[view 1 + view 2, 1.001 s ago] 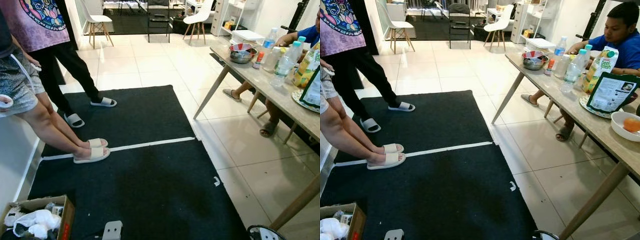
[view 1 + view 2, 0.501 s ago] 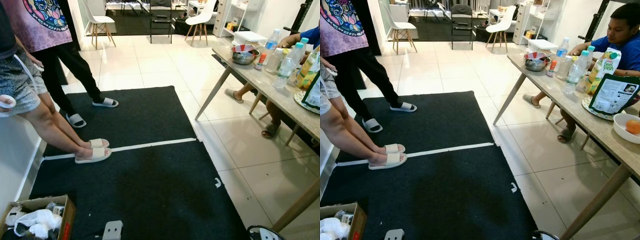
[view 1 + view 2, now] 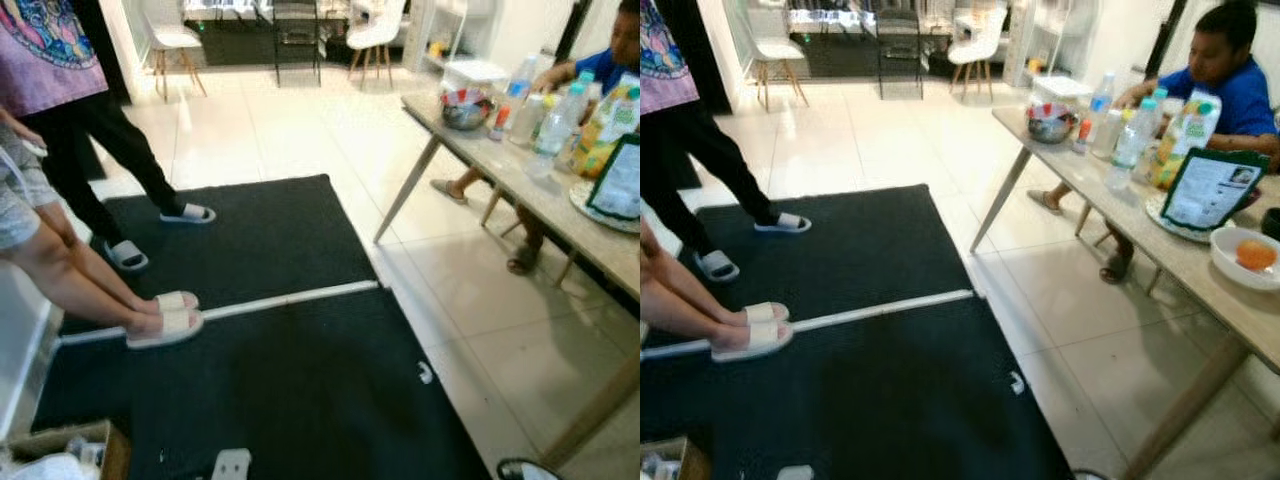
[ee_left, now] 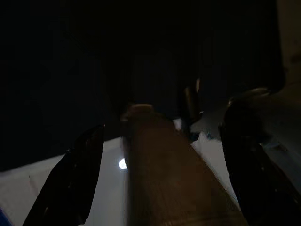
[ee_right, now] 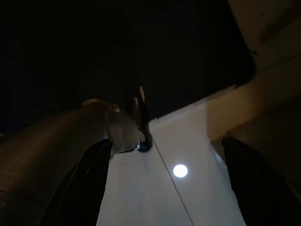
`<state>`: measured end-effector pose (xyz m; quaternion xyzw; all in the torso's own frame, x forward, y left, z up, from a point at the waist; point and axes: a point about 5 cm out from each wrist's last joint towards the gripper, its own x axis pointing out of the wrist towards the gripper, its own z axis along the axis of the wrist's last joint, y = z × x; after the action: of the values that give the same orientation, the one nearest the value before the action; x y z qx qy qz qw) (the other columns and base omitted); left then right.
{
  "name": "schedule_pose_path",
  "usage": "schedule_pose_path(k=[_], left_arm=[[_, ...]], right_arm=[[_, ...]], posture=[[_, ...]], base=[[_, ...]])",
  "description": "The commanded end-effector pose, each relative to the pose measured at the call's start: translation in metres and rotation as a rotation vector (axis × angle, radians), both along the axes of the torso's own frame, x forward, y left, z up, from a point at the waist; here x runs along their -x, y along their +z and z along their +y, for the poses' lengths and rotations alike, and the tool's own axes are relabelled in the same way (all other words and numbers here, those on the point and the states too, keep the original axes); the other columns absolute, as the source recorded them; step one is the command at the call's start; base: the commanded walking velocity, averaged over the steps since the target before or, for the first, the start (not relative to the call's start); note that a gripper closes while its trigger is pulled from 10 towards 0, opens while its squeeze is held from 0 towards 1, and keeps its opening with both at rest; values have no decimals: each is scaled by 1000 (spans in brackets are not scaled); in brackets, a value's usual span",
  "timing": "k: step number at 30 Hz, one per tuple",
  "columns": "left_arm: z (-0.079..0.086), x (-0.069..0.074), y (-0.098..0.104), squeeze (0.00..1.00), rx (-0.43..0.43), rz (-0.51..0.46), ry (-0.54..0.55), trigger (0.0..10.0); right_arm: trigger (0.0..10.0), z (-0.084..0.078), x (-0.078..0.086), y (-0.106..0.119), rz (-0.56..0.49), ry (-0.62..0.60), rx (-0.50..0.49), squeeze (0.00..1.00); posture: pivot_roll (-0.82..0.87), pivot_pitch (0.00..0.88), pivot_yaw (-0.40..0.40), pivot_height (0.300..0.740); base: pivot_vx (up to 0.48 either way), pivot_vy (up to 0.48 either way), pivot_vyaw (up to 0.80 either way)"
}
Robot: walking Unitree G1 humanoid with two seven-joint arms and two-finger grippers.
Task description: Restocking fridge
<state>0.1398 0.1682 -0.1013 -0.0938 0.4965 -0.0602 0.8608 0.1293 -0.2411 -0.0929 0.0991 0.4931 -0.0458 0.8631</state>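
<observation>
1. While I look down through the head camera, the biggest thing is the black mat point(image 3: 270, 370) on the pale tiled floor point(image 3: 270, 130), with a white line point(image 3: 260, 303) across it.
2. A long wooden table point(image 3: 1160, 260) runs along my right on slanted legs; a person in a blue shirt point(image 3: 1225, 85) sits behind it.
3. Two people stand at my left on the mat: one in black trousers point(image 3: 100, 150), one bare-legged in pale slippers point(image 3: 165, 323) right at the white line.
4. Table load, the task's stock: green pouch point(image 3: 1210, 188) upright, juice carton point(image 3: 1188, 135), water bottles point(image 3: 1127, 140), metal bowl point(image 3: 1048, 124) at the far end, white bowl point(image 3: 1245, 255) with something orange at the near end. No fridge that I can make out.
5. A cardboard box point(image 3: 75, 455) sits at the mat's near left corner.
6. Left gripper point(image 4: 160, 188), dark wrist view: fingers spread apart, holding nothing, hanging over the floor.
7. Right gripper point(image 5: 162, 188): same, fingers wide, nothing held, dim floor with a light spot beneath.
</observation>
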Motion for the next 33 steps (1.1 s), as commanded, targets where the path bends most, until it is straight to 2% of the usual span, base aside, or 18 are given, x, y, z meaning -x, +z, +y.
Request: schedule_pose_path(k=[1,6,33], left_arm=[[0,10,-4,0,-1,35,-7,10000],[-1,10,-4,0,2,34,-8,10000],[-2,9,-3,0,2,32,-13,10000]], right_arm=[[10000,4,-4,0,-14,-18,-16,0],[10000,5,-4,0,-12,-20,-18,0],[10000,5,-3,-1,-1,-19,-22,0]], posture=[[-57,21,-56,740],[-57,23,-56,740],[-56,26,-57,740]], base=[[480,0,0],[480,0,0],[480,0,-787]])
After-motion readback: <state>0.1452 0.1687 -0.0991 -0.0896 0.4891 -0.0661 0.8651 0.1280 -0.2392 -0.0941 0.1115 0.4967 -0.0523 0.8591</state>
